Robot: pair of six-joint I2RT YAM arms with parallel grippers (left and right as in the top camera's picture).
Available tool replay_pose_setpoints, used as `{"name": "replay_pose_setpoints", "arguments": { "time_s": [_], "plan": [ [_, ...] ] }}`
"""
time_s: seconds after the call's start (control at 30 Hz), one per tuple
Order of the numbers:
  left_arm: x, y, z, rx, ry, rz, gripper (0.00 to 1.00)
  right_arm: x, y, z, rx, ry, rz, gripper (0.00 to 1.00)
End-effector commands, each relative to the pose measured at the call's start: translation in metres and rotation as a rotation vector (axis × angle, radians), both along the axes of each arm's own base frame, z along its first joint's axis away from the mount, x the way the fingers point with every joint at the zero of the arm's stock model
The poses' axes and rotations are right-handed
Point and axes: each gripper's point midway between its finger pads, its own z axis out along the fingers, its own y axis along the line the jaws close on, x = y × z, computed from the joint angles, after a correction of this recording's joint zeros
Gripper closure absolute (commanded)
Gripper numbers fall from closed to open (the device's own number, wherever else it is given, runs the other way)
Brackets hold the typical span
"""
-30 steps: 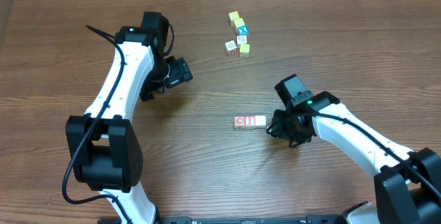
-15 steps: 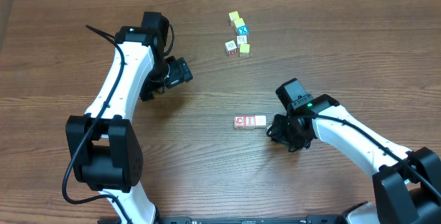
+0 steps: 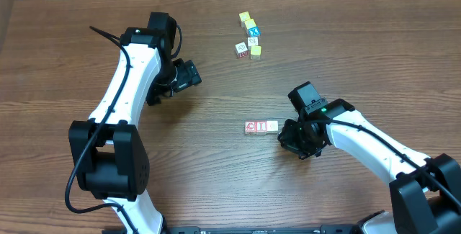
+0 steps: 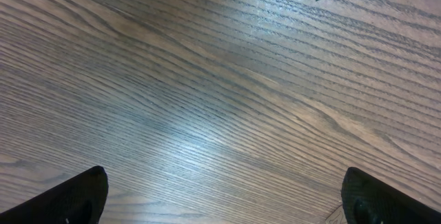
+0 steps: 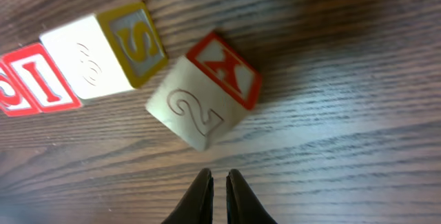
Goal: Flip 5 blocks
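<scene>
Four blocks lie close in front of my right gripper (image 5: 219,179). A cream block (image 5: 196,107) with an engraved 2 and a red-bordered X face sits tilted just beyond the fingertips. Left of it lies a white block (image 5: 96,55) with a yellow S face, then two red-lettered blocks (image 5: 34,86). The right gripper is shut with nothing between its fingers and touches no block. From overhead the row of blocks (image 3: 261,127) lies left of the right gripper (image 3: 288,139). My left gripper (image 3: 191,75) hangs open over bare wood, its fingertips wide apart (image 4: 224,196).
A cluster of small cubes stands at the back: two pale blocks (image 3: 241,48) (image 3: 253,41), yellow-topped cubes (image 3: 245,18) and a blue-topped cube (image 3: 253,31). A cardboard wall edges the table's far side.
My right gripper's fingers have closed, and it has backed slightly toward the front of the table. The left arm has not moved.
</scene>
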Motion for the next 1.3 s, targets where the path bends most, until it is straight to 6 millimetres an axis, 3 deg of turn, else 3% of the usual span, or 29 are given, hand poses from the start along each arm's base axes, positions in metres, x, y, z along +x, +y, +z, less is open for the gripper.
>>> {"name": "replay_pose_setpoints", "arguments": {
  "time_s": [0.0,1.1,1.27],
  "plan": [
    [0.002,0.002,0.007,0.005,-0.022,-0.011,0.00,0.001,0.009,0.005,0.020,-0.033,0.005,0.90],
    [0.002,0.002,0.007,0.005,-0.022,-0.010,0.00,0.035,0.010,0.007,-0.057,-0.206,-0.073,0.85],
    [0.002,0.002,0.006,0.005,-0.021,-0.011,0.00,0.037,0.024,0.013,0.012,-0.204,-0.061,0.87]
  ]
}}
